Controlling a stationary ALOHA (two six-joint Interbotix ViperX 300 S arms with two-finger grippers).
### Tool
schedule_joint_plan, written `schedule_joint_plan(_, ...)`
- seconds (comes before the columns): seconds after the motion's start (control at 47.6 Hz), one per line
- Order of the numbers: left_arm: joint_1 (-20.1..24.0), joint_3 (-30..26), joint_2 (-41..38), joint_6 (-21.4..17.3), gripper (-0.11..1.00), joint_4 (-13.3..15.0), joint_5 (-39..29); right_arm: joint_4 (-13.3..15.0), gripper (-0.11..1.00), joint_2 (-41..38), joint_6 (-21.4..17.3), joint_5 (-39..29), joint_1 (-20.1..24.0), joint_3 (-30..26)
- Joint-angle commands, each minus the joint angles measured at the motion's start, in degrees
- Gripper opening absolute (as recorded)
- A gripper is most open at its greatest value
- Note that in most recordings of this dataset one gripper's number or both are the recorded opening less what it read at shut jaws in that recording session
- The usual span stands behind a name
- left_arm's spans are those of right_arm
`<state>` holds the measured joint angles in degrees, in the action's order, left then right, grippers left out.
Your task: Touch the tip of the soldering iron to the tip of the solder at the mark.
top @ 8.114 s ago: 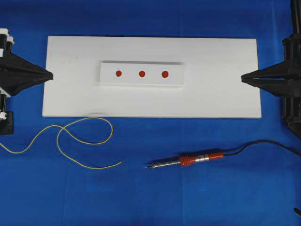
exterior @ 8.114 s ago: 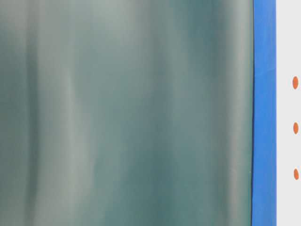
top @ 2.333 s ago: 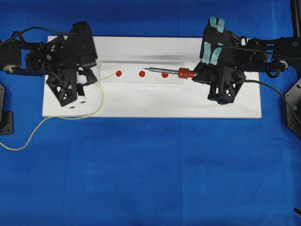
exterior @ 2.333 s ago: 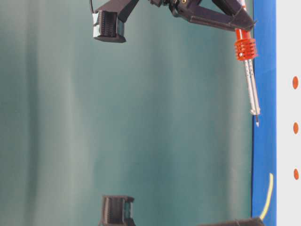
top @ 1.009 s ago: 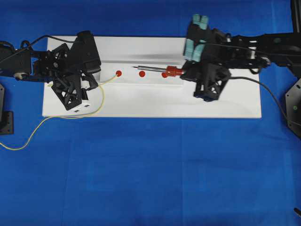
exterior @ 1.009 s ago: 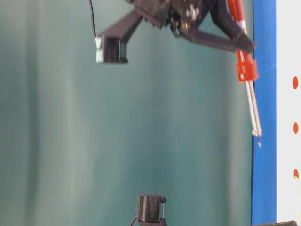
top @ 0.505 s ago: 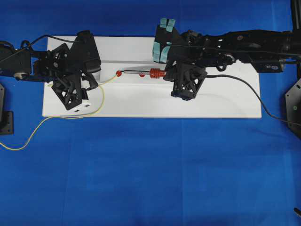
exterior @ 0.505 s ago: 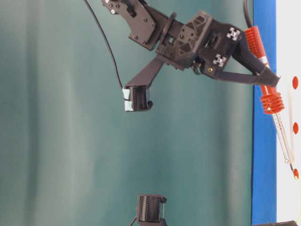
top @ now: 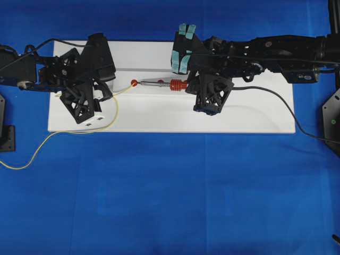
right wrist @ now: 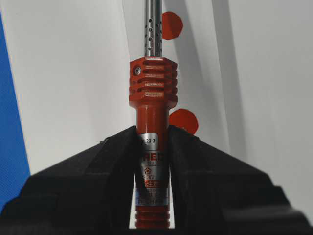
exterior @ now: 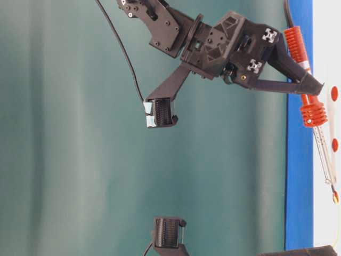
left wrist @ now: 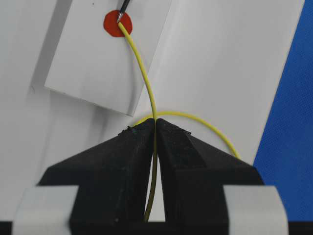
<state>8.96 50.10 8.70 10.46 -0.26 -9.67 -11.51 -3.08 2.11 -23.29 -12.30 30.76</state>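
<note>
In the overhead view, the left gripper [top: 106, 90] is seen over the left part of the white board [top: 255, 119], its fingers pinched on the solder [top: 114, 109], whose yellow wire loops over the board's near edge and trails off across the blue table [top: 170, 202] to the left. The right gripper [top: 187, 85] is reached across the middle, its fingers clamped on the red handle of the soldering iron [top: 169, 83], whose shaft lies along the raised strip [top: 119, 71] with its tip at the leftmost red mark [top: 134, 82]. Bare board is left to the right of the right arm, and open table in front. In the table-level view, the iron [exterior: 311, 113] is seen tilted, tip down toward the board, held in the right gripper [exterior: 311, 88]; the tip is close to a red mark [exterior: 335, 198]. From the left wrist, the fingers [left wrist: 127, 161] are pressed together on the solder [left wrist: 146, 90], which arcs up to the mark [left wrist: 116, 24], where its end meets the dark tip of the iron [left wrist: 123, 7] over the red dot. From the right wrist, the fingers [right wrist: 102, 171] are closed on the handle [right wrist: 152, 127] below its ribbed collar, with two marks [right wrist: 184, 120] beside the iron.
</note>
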Motion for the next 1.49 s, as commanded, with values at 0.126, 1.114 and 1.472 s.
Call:
schedule_joint_plan(0.126, 0.1, -1.8, -0.1, 0.0, 0.03, -0.1, -1.8, 0.1, 0.06, 0.7, -0.1, 0.3, 0.1, -1.5)
schedule_joint_plan(1.114, 0.2, -1.8, -0.1, 0.1, 0.03, -0.1, -1.9, 0.2, 0.06, 0.7, -0.1, 0.3, 0.1, -1.6)
schedule_joint_plan(1.472, 0.1, -1.8, -0.1, 0.1, 0.03, -0.1, -1.9, 0.1, 0.06, 0.7, -0.1, 0.4, 0.1, -1.6)
